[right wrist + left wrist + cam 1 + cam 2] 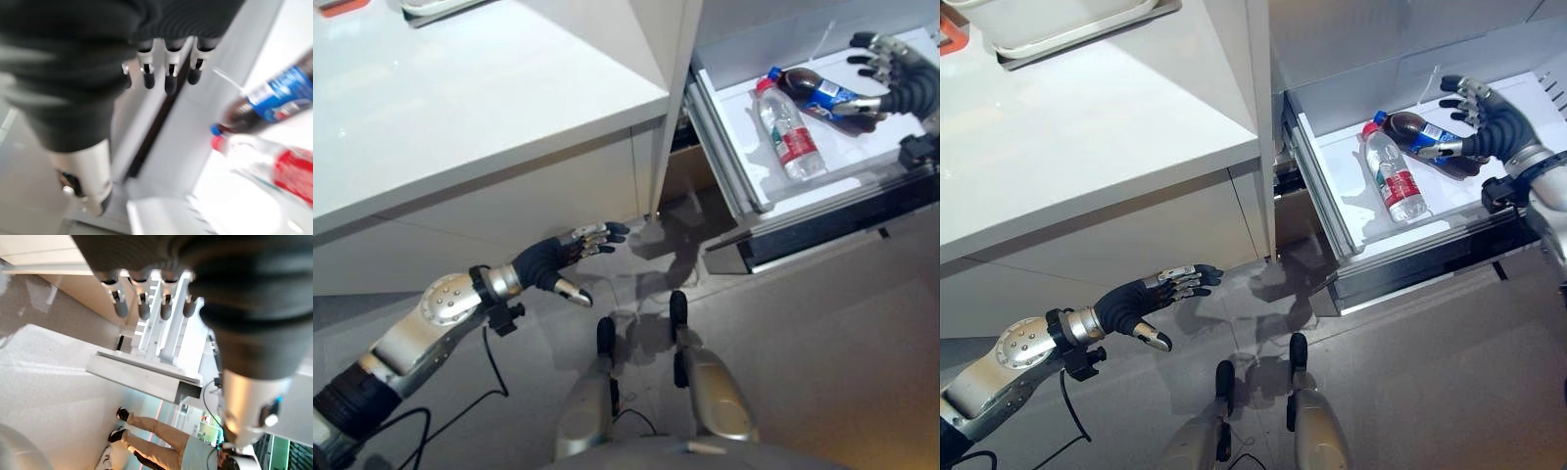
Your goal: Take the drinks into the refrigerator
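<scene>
Left hand [558,262] out low over the floor beside the white counter [489,108], fingers straight and loose, gripping nothing; idle, likely kept clear. Further right, pulled-out refrigerator drawer [729,176] open as the landing place. Clear water bottle [787,132] lying flat mid-drawer, cap toward the back edge; dark cola bottle [822,96] lying touching it, toward the back. Right hand [898,80] above the drawer just past the cola, fingers spread, holding nothing; probably just released.

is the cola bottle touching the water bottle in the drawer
Touching. In the left eye view the cola bottle and water bottle meet at their cap ends, with no gap there.
</scene>
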### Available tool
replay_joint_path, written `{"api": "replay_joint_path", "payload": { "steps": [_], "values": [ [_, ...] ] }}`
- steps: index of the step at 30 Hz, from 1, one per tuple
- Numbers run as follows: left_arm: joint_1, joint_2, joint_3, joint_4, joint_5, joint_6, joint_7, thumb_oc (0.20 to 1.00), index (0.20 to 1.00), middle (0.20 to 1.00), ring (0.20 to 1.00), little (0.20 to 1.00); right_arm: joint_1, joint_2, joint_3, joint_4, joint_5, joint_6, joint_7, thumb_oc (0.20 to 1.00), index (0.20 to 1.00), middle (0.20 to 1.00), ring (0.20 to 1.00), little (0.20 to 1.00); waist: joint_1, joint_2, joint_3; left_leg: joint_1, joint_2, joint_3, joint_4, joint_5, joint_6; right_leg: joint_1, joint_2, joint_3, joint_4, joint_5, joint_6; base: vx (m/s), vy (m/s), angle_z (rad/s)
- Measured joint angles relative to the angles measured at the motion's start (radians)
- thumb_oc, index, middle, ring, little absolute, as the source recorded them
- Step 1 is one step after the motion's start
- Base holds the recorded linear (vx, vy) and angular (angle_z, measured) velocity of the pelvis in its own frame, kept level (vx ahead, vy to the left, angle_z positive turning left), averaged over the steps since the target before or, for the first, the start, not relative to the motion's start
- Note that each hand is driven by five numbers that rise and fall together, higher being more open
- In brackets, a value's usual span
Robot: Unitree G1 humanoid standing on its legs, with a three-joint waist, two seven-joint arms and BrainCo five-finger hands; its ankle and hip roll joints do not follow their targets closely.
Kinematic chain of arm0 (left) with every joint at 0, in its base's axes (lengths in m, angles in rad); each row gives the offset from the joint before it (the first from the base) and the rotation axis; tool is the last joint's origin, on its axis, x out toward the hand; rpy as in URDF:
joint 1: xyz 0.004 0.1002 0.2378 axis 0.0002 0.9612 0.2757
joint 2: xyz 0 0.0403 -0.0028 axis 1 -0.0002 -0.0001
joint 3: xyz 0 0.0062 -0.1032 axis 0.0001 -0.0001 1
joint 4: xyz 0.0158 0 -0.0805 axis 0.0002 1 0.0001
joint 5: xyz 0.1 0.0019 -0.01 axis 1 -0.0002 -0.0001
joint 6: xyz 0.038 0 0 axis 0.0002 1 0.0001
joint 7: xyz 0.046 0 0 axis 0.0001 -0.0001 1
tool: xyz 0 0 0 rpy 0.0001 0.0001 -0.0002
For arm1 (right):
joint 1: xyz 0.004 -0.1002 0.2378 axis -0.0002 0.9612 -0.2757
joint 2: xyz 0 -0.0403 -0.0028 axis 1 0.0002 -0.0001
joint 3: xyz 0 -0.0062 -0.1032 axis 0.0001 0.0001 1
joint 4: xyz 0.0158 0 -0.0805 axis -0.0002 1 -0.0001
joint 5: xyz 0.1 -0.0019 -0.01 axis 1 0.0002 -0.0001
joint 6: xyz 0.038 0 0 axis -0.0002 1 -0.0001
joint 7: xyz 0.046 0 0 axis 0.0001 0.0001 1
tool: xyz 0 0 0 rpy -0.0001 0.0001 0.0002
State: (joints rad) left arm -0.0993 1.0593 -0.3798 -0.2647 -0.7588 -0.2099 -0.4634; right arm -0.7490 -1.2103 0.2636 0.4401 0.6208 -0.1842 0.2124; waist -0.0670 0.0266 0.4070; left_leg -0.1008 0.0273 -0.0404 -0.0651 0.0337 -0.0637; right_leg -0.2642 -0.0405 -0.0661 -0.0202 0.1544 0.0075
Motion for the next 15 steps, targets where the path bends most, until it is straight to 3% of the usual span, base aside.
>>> {"api": "replay_joint_path", "payload": {
  "steps": [5, 6, 10, 15],
  "values": [
    [0.064, -0.049, 0.089, 0.009, 0.001, -0.001, 0.000, 1.000, 1.000, 1.000, 1.000, 1.000, 0.314, 0.020, -0.259, -0.201, 0.020, -0.037, 0.002, 1.000, 1.000, 1.000, 1.000, 1.000, -0.006, -0.011, -0.019, 0.026, 0.004, 0.005, -0.004, -0.005, -0.003, 0.020, 0.005, 0.004, -0.001, -0.003, 0.001, 0.05, 0.023, -0.04],
    [0.097, -0.080, 0.115, 0.012, 0.004, -0.001, 0.000, 1.000, 1.000, 1.000, 1.000, 1.000, 0.445, 0.067, -0.363, -0.270, 0.020, -0.048, 0.001, 1.000, 1.000, 1.000, 1.000, 1.000, -0.021, -0.018, -0.034, 0.034, 0.005, 0.007, -0.009, -0.005, -0.003, 0.025, 0.006, 0.006, -0.001, -0.005, 0.001, 0.05, 0.020, -0.02],
    [0.158, -0.125, 0.133, 0.018, 0.023, -0.003, -0.001, 1.000, 1.000, 1.000, 1.000, 1.000, 0.677, 0.175, -0.501, -0.384, 0.014, -0.067, 0.002, 1.000, 1.000, 1.000, 1.000, 1.000, -0.048, -0.034, -0.093, 0.049, 0.007, 0.014, -0.016, -0.011, 0.000, 0.036, 0.008, 0.015, -0.005, -0.011, 0.007, 0.06, 0.024, -0.07],
    [0.278, -0.198, 0.198, 0.026, 0.044, -0.012, -0.003, 1.000, 1.000, 1.000, 1.000, 1.000, 0.931, 0.382, -0.649, -0.507, -0.033, -0.098, 0.002, 1.000, 1.000, 1.000, 1.000, 1.000, -0.070, -0.056, -0.179, 0.076, 0.016, 0.043, -0.023, -0.028, 0.002, 0.053, 0.019, 0.042, -0.022, -0.011, 0.006, 0.07, 0.026, -0.19]
  ]
}}
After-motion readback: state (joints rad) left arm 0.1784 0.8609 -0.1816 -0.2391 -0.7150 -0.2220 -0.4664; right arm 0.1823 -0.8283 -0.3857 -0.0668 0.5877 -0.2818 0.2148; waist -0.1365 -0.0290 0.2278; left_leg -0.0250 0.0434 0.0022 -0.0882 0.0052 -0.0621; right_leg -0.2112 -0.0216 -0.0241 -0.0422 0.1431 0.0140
